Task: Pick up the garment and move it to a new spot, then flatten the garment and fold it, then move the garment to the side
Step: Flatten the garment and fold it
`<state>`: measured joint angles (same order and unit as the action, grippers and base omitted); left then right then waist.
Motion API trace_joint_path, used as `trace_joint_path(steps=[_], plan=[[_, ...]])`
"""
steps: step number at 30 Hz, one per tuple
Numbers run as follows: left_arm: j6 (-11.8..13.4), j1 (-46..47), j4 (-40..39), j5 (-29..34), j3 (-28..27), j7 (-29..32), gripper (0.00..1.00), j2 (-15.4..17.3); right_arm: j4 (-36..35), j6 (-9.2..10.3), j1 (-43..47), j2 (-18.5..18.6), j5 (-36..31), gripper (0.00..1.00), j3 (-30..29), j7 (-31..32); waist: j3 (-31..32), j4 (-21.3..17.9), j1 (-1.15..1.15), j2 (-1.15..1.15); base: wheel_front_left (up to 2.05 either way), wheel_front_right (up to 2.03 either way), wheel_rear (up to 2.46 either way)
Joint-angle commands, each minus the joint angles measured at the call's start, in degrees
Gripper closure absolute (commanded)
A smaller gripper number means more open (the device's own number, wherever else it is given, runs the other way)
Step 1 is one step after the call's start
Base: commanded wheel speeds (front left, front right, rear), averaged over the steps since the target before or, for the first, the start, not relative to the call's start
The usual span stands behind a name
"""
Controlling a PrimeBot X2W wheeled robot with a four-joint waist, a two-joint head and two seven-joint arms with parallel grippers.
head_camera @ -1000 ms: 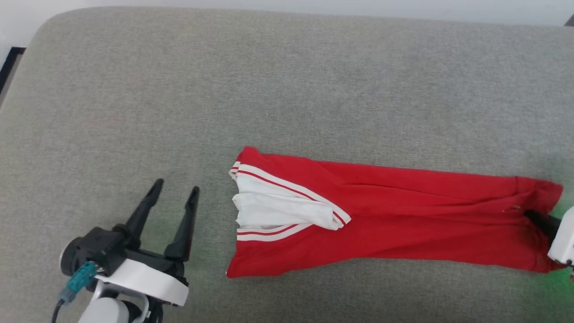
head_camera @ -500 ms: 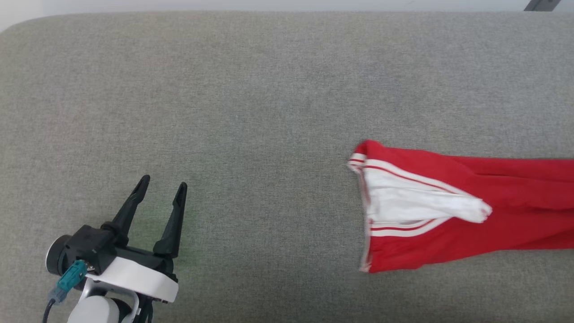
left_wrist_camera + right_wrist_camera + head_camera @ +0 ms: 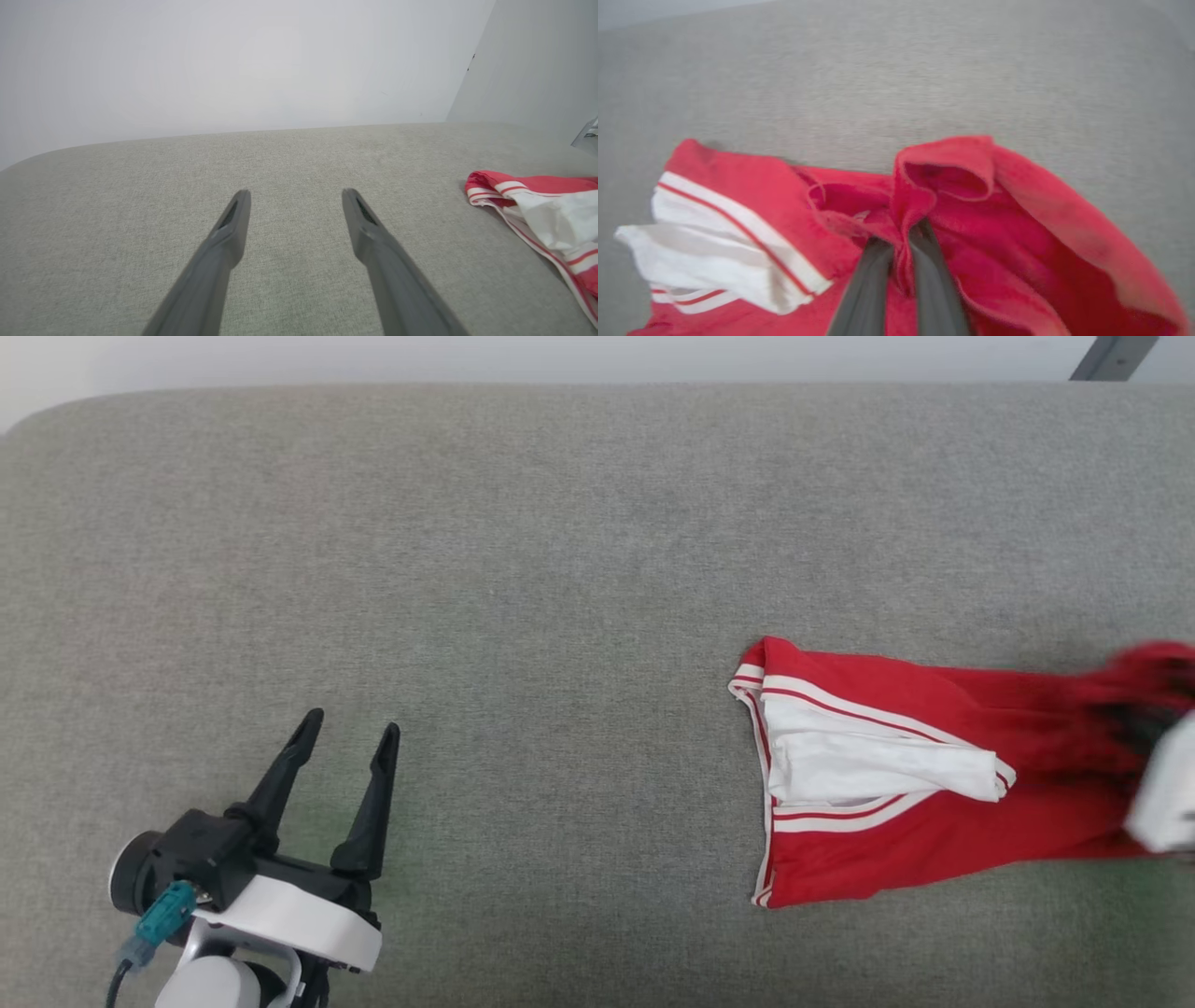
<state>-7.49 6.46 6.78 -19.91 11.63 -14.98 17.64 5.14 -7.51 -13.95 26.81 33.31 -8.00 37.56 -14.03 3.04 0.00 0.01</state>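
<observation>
One fold only — clamps right fingers (image 3: 868, 289) on bunched garment (image 3: 887, 859) hem, may slip mid-move; holds left fingers (image 3: 373, 803) apart, empty

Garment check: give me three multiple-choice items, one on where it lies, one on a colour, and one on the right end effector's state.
1. In the head view, the garment lies
A) at the far left
B) in the centre
C) at the right side

2. Its folded-in sleeve is
A) black
B) white
C) blue

3. The right end effector is
A) shut on the garment
B) open above it
C) open, well away from it

Key:
1 C, the red cloth runs to the right edge.
2 B, white fabric shows against the red body.
3 A, the right wrist view shows red cloth pinched between its fingers.
</observation>
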Motion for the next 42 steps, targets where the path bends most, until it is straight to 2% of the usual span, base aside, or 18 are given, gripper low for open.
trace_joint_path(steps=[1, 5, 9, 15, 24, 26, 27, 35, 42], plan=[[0.0, -0.7, 0.0, 0.4, 0.3, -0.3, 0.00, -0.3, -3.0, 0.05, 0.4, -1.0, 1.5, 1.00, 3.0, 1.3, 0.2, 0.4, 0.00, -0.01, 0.00, 0.00, 0.00], [0.0, -0.3, 0.1, -0.1, 0.7, -0.3, 0.00, -0.4, -9.5, 0.05, -1.1, -2.2, 2.2, 1.00, 11.7, 3.9, 0.3, 1.3, 0.00, -0.01, 0.00, 0.00, 0.00], [0.0, 0.4, 0.4, -0.5, 1.2, -0.3, 0.00, -0.6, -11.7, 0.05, -3.3, -3.5, 2.1, 1.00, 19.5, 5.4, 0.2, 2.6, 0.00, -0.01, 0.00, 0.00, 0.00], [0.0, 1.6, 0.9, -1.2, 2.2, -0.3, 0.00, -1.2, -7.9, 0.05, -6.6, -4.3, 2.0, 1.00, 26.9, 5.2, -0.1, 4.9, 0.00, -0.01, 0.00, 0.00, 0.00], [0.0, 2.8, 1.7, -1.6, 2.2, -0.3, 0.00, -1.8, 0.5, 0.05, -8.1, -4.2, 2.0, 0.98, 31.5, 0.8, -1.1, 5.9, 0.00, -0.01, 0.00, 0.00, 0.00], [0.0, 2.8, 2.0, -1.7, 2.0, -0.3, 0.00, -1.8, 1.2, 0.05, -8.9, -4.4, 2.3, 0.29, 32.2, -0.7, -1.0, 5.5, 0.00, -0.01, 0.00, 0.00, 0.00], [0.0, 2.8, 2.1, -1.8, 1.9, -0.3, 0.00, -1.7, 1.3, 0.05, -9.3, -4.7, 2.6, 0.00, 32.2, -1.5, -0.9, 5.2, 0.00, -0.01, 0.00, 0.00, 0.00], [0.0, 1.5, 3.0, -2.8, 1.0, -0.3, 0.00, -1.8, -0.7, 0.05, -11.5, -5.6, 5.0, 0.00, 29.9, -7.7, 1.4, 2.4, 0.00, -0.01, 0.00, 0.00, 0.00], [0.0, 0.7, 4.2, -3.7, 1.3, -0.3, 0.00, -2.0, 1.0, 0.05, -9.5, -2.5, 6.7, 0.00, 29.0, -13.7, 3.5, -0.2, 0.00, -0.01, 0.00, 0.00, 0.00]])
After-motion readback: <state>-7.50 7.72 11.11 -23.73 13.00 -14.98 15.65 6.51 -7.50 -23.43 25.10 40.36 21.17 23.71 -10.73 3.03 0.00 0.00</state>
